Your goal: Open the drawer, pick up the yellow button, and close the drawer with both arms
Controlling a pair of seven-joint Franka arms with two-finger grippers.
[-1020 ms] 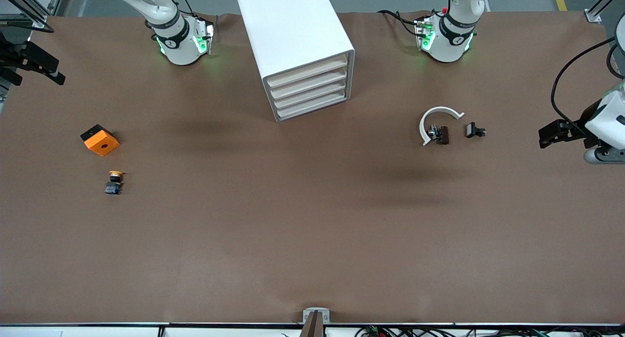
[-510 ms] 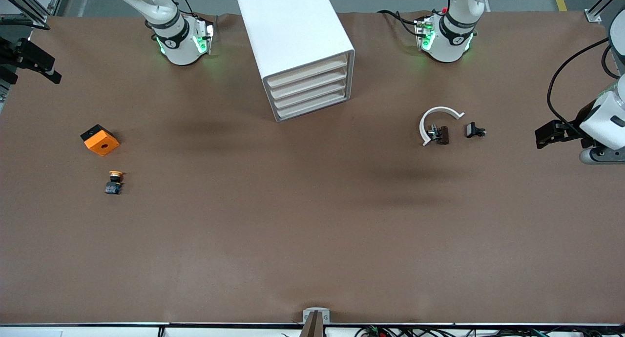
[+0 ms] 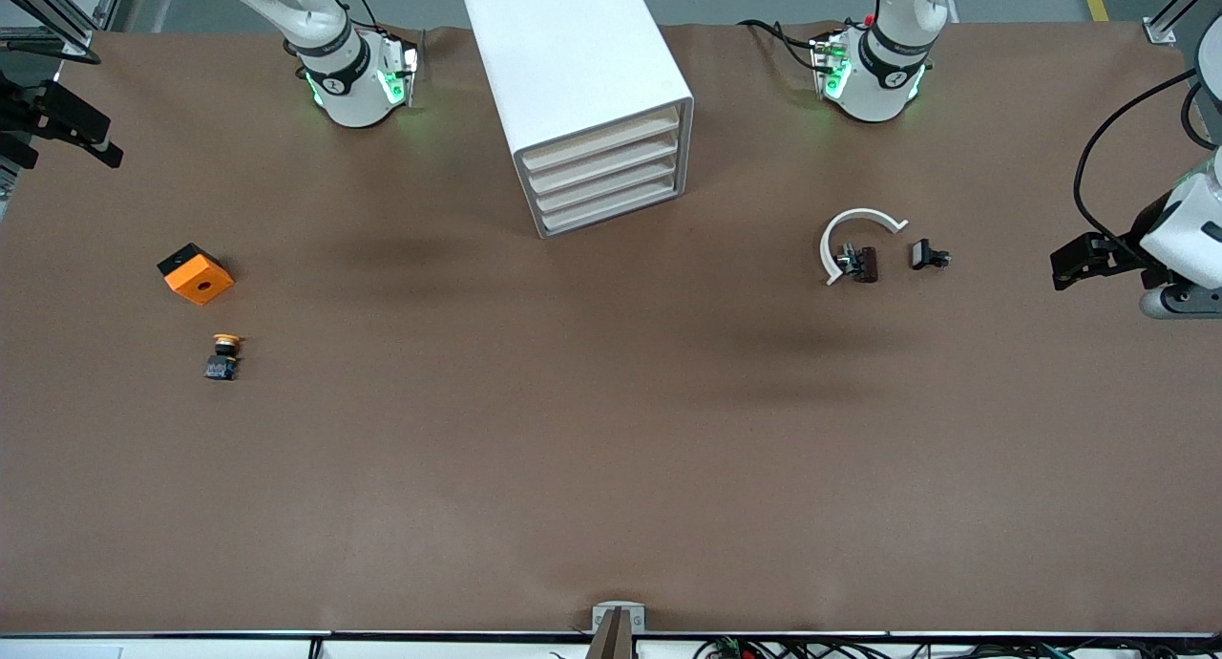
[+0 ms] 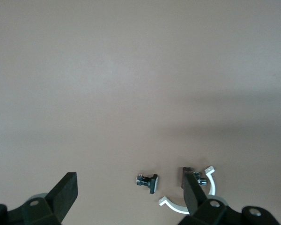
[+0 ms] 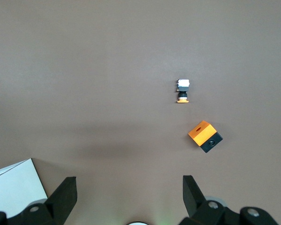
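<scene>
The button (image 3: 223,355), with an orange-yellow cap and dark body, lies on the brown table toward the right arm's end. It also shows in the right wrist view (image 5: 182,91). The white drawer cabinet (image 3: 582,95) stands between the arm bases, and all its drawers (image 3: 603,177) are shut. My right gripper (image 3: 62,129) hangs open and empty over the table's edge at its own end; its fingers stand wide apart in the right wrist view (image 5: 129,194). My left gripper (image 3: 1079,261) is open and empty over the other end (image 4: 129,197).
An orange square block (image 3: 196,274) lies just farther from the camera than the button. Toward the left arm's end lie a dark brown part with a white curved band (image 3: 856,248) and a small black part (image 3: 928,255) beside it.
Both grippers have shifted only slightly at the table's ends. The button, the block, the parts and the drawers have not moved.
</scene>
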